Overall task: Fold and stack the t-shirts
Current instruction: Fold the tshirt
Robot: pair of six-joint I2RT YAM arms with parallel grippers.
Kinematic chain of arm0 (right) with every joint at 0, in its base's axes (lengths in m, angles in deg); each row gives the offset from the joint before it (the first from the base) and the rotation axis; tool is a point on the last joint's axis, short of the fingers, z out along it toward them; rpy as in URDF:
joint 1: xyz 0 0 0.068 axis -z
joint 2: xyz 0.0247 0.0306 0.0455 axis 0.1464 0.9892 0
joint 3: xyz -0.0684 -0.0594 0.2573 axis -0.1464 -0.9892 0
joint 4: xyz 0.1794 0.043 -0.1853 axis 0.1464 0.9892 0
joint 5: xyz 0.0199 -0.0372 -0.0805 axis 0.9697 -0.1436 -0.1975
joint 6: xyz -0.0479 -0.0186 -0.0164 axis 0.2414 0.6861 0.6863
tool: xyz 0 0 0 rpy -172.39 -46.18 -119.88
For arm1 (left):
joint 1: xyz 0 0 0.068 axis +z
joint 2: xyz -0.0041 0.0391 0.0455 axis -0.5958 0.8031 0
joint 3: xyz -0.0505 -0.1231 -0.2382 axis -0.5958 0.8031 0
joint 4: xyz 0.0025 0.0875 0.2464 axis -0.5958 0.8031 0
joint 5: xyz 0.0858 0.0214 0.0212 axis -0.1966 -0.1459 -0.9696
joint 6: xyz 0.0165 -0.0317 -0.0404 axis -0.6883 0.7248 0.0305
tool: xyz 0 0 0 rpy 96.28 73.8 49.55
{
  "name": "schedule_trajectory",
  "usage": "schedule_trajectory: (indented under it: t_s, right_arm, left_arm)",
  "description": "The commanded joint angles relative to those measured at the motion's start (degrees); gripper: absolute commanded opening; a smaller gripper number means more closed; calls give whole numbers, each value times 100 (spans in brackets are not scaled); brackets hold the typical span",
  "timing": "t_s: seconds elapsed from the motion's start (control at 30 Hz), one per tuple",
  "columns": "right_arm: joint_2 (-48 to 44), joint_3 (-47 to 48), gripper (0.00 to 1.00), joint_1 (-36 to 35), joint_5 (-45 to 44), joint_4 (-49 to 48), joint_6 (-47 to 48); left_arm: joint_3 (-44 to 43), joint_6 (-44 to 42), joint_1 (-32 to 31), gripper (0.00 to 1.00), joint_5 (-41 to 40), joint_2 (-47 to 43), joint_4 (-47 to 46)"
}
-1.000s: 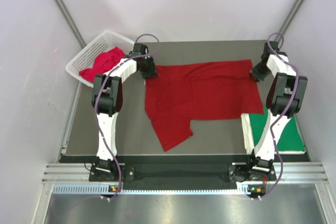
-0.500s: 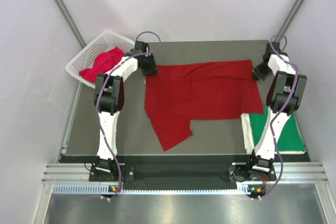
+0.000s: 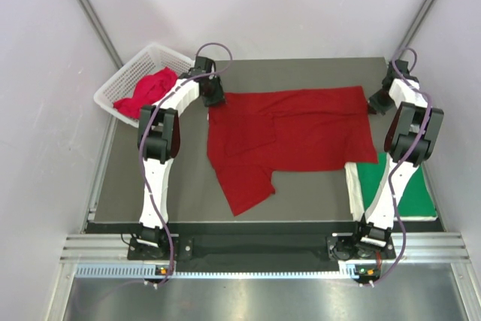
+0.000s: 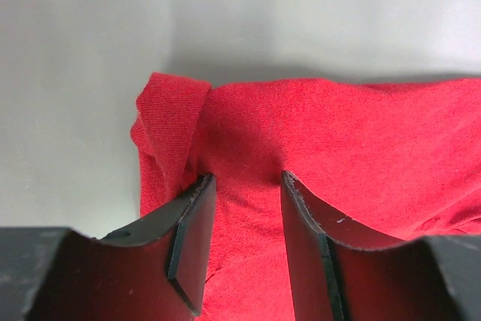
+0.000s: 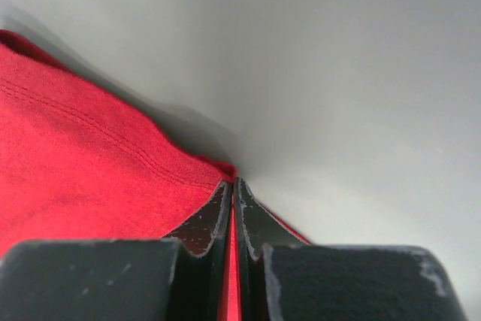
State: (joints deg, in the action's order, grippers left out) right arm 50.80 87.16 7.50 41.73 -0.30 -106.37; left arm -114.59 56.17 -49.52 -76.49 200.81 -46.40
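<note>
Across the middle of the frame, on the dark grey bench (image 3: 316,73), note a spread dark red cloth t-shirt (image 3: 289,137): soft, light, likely limp. Take by corners and hems, as with right pincer (image 5: 233,186) clamped on the upper-right corner and left pincer (image 4: 246,180) parted over the puckered upper-left.
</note>
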Motion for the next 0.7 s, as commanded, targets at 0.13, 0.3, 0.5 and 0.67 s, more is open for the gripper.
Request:
schedule_trajectory:
  t_s: [0.13, 0.3, 0.5, 0.67]
  right_arm:
    - [-168, -74, 0, 78, 14, -322, 246]
    - [-98, 232, 16, -36, 514, -253, 509]
    - [-554, 375, 45, -133, 192, 520, 738]
    - [-1459, -257, 51, -133, -73, 697, 668]
  left_arm:
    - [-44, -288, 187, 48, -723, 398, 398]
    - [-789, -245, 223, 50, 277, 311, 870]
    - [-1181, -323, 170, 52, 543, -633, 2217]
    - [1561, -350, 153, 56, 621, -2543, 2103]
